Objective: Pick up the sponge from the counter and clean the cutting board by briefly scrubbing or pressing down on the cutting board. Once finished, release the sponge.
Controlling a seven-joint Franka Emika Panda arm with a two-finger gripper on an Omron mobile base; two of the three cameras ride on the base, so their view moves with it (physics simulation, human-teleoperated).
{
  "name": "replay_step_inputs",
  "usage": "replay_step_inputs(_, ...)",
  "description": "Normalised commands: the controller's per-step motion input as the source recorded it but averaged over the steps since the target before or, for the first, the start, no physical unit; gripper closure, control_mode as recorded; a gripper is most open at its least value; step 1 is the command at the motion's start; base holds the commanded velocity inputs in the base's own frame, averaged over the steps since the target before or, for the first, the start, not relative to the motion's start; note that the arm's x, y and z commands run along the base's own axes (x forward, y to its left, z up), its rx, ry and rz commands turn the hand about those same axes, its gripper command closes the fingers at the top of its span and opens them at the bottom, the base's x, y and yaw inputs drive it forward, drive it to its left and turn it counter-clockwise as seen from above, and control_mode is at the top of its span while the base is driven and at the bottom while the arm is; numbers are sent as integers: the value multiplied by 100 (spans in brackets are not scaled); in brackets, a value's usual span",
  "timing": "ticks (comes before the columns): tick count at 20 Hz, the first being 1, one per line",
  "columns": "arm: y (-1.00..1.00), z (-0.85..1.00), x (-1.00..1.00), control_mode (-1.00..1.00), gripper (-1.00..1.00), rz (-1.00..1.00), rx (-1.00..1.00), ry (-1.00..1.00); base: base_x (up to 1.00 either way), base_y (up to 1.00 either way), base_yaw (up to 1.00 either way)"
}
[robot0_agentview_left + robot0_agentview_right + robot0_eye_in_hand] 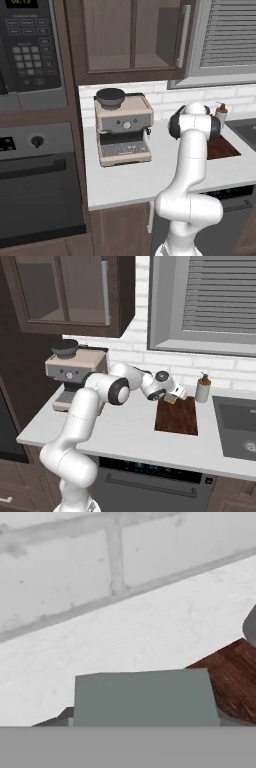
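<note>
1. One sponge (170, 399) clamped in fingers (171, 399), at far left corner of one cutting board (177, 416).
2. One coffee machine (123, 129), one soap bottle (202, 388) on surface (125, 428).

Two base views flanking the arm share the counter (125, 180), hand view close above it
</note>
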Motion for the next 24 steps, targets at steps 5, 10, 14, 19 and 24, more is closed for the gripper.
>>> replay_step_inputs(5,-6,-59,-93,-100,100,6,0,-4,0,0,0)
replay_step_inputs(10,-10,-56,-97,-100,100,6,0,0,0,0,0)
replay_step_inputs(14,-16,-65,-100,-100,100,4,0,-4,0,0,0)
replay_step_inputs(19,-12,-72,-100,-100,100,2,-1,-8,0,0,0)
replay_step_inputs(24,-37,-58,-91,-100,100,1,0,1,0,0,0)
